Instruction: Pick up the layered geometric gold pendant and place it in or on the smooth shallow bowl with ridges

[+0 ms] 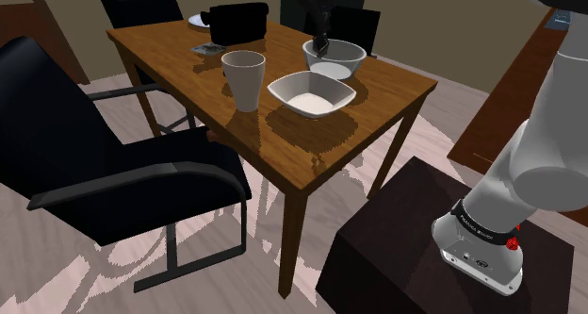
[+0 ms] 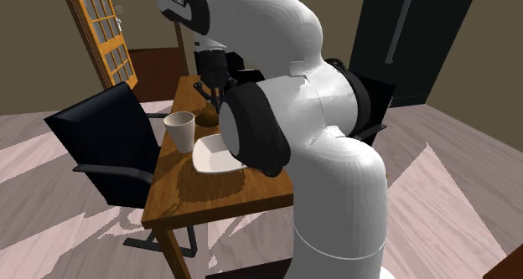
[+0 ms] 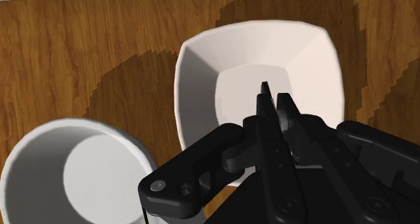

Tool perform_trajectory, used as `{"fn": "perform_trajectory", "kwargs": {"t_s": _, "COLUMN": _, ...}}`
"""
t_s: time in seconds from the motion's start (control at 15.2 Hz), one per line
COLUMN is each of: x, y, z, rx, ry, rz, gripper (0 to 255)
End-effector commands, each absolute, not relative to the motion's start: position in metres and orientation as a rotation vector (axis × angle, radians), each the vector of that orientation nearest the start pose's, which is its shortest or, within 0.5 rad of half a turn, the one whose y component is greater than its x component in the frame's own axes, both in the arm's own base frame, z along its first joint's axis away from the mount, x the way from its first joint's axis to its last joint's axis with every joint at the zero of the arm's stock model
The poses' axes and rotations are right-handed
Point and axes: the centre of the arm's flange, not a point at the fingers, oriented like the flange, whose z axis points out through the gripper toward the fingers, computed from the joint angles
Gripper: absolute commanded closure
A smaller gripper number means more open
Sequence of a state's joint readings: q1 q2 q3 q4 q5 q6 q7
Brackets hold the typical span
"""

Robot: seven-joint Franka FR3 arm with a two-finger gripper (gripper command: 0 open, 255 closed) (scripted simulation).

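Hanging high over the brown wooden table [image 1: 330, 138], the all-black 2-finger gripper [image 3: 274, 98] is pinched almost closed, with 1 thin slit between its tips. It clasps the small golden-brown pendant [image 2: 208, 116], a lump right under the fingertips in the second exterior view. Directly below sits the white, shallow, square-rimmed bowl [image 3: 195, 68]. A tall white cup [image 1: 244, 76] stands just beside that bowl. A deeper round white bowl [image 1: 347, 63] lies just beyond it in the shoulder view.
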State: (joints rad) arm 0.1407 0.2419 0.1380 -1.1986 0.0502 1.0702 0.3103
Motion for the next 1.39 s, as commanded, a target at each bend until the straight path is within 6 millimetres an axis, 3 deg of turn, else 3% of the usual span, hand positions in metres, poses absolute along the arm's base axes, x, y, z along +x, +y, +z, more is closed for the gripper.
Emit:
{"fn": "perform_trajectory", "kwargs": {"t_s": 0.0, "x": 0.554, "y": 0.156, "z": 0.615, "rx": -3.114, "ry": 0.022, "rz": 0.591, "gripper": 255}}
{"fn": "perform_trajectory", "kwargs": {"t_s": 1.06, "x": 0.554, "y": 0.156, "z": 0.531, "rx": -3.114, "ry": 0.022, "rz": 0.591, "gripper": 255}}
{"fn": "perform_trajectory", "kwargs": {"t_s": 1.32, "x": 0.554, "y": 0.156, "z": 0.531, "rx": -3.114, "ry": 0.022, "rz": 0.591, "gripper": 255}}
